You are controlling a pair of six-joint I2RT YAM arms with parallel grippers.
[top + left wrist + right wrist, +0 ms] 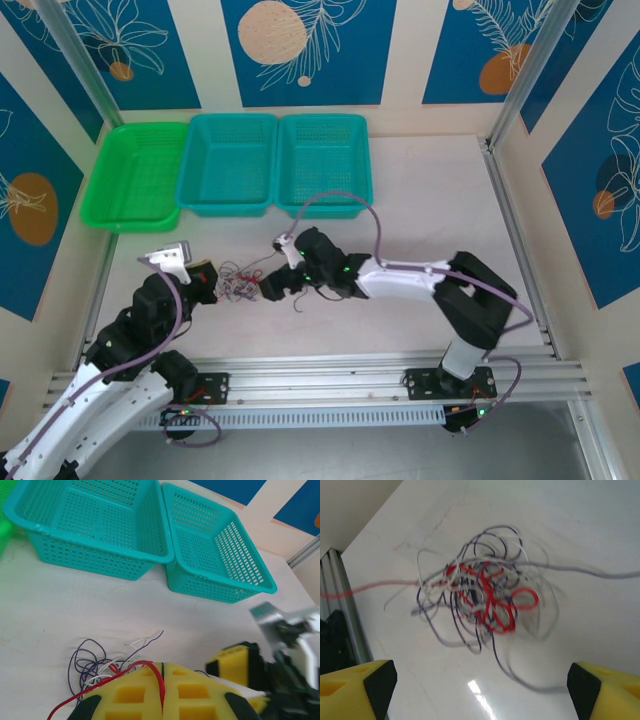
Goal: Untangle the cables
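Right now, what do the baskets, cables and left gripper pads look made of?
Teal baskets: moulded plastic, slight sheen, perforated walls.
Cables: thin wire, likely plastic-sheathed, going by the smooth coloured coats.
Left gripper pads: matte yellow, probably printed plastic or rubber; square recesses, can't tell which.

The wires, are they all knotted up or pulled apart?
Knotted up. The red, white and dark wires loop through each other in one clump on the table, with one red strand pinched in the shut left gripper.

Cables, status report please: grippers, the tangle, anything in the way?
Left gripper shut on the red cable. Right gripper open, fingers short of the tangle. Tangle knotted: red, white, dark strands. Teal baskets stand apart, beyond it.
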